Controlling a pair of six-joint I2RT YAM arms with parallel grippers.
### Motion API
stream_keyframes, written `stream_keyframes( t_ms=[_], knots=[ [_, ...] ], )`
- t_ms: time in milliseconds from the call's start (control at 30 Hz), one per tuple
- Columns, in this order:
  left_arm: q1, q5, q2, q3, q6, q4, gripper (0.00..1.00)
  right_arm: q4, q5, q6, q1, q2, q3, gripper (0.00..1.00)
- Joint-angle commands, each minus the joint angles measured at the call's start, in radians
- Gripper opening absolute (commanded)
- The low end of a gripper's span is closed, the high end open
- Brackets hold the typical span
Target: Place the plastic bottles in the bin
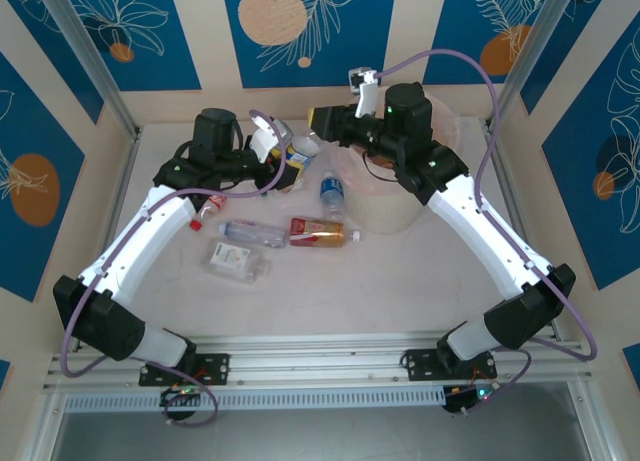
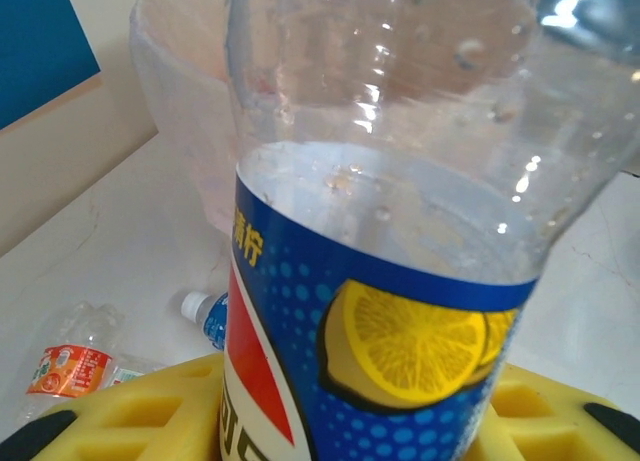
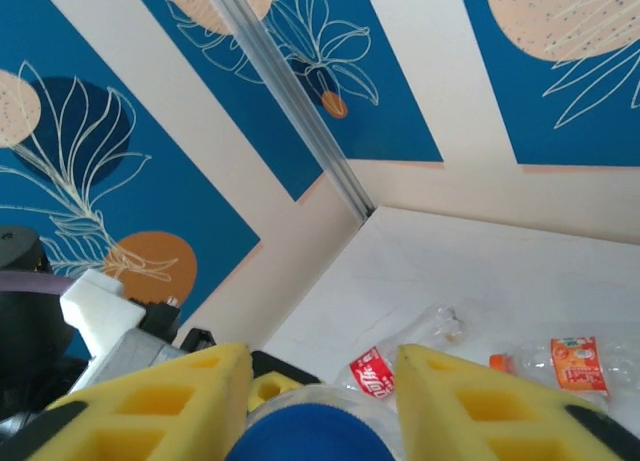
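1. Your left claw [image 2: 335, 421] is clamped on a blue-labelled bottle [image 2: 400, 231], just left of the bin [image 1: 392, 217].
2. Your right claw [image 3: 325, 381] straddles a blue cap [image 3: 310, 436]; grip cannot be told.
3. Loose bottles [image 1: 322, 233] lie left of the bin; open table [image 1: 400, 291] runs along the near edge.

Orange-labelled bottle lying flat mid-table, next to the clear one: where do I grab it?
Take the orange-labelled bottle across its labelled middle, from straight above. It lies on its side, running left-right, with the clear bottle at its base end, so pinch it front-to-back.
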Motion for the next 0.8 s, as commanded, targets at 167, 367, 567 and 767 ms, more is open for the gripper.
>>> stream_keyframes(
  t_ms=[167,367,567,767],
  knots=[
    [-0.016,0.043,-0.033,0.001,-0.026,0.039,0.58,-0.021,0.051,-0.037,0.012,0.006,0.058,0.0],
    [-0.016,-0.017,-0.064,-0.001,-0.057,0.057,1.0,-0.085,0.135,-0.124,0.012,0.005,0.158,0.0],
    [-0.016,-0.112,-0.13,-0.032,-0.101,0.094,0.99,-0.143,0.268,-0.248,0.012,-0.009,0.277,0.0],
    [-0.016,-0.222,-0.195,-0.076,-0.146,0.12,1.0,-0.186,0.475,-0.38,0.012,-0.003,0.363,0.0]
  ],
)
